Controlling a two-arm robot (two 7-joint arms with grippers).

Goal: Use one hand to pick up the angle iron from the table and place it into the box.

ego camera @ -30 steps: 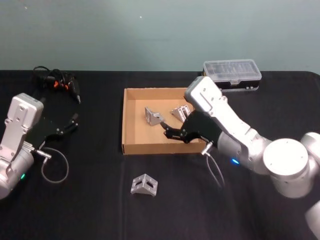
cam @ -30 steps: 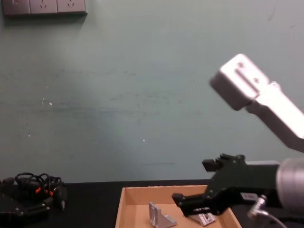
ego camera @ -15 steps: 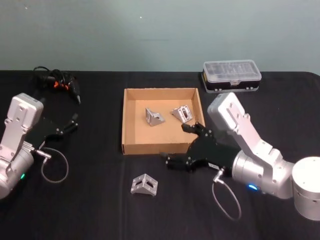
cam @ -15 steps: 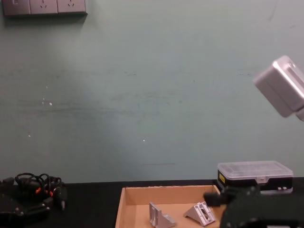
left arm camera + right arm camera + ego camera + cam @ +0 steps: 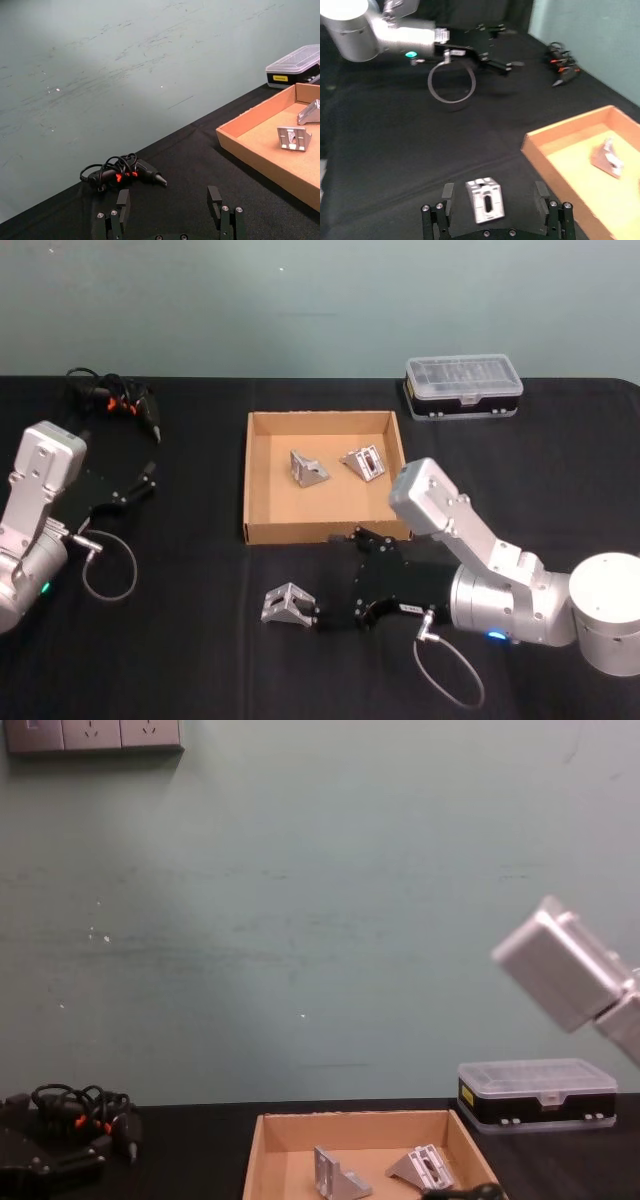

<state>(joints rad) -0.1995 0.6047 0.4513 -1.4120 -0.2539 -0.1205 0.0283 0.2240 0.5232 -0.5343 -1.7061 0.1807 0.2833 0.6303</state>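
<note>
Head view: the angle iron (image 5: 288,605) is lying on the table (image 5: 180,650), on the near side of the box (image 5: 325,532) and apart from its near wall. The right gripper (image 5: 322,582) is sitting low just to the right of the iron and pointing left at it. So the piece is lying straight ahead of the hand, not under it.

In the right wrist view the fingers (image 5: 539,192) are standing wide apart and holding nothing. The iron is showing centred in the gap between them, its slotted face turned toward the camera and its two sides facing the finger pads. I cannot tell whether the tips are already alongside the piece or just short of it. In the head view the nearer fingertip is looking just beside the iron.

The bracket is compact, with no marked long axis. In my judgement, what is counting for the grasp is that the jaws are squared to its sides.

The right arm is by far the nearer one. The left gripper (image 5: 148,483) is hanging parked at the table's left side, well apart from the iron, spread and empty. A second angle iron (image 5: 308,468) and a third angle iron (image 5: 363,462) are lying inside the box, toward its far side.
</note>
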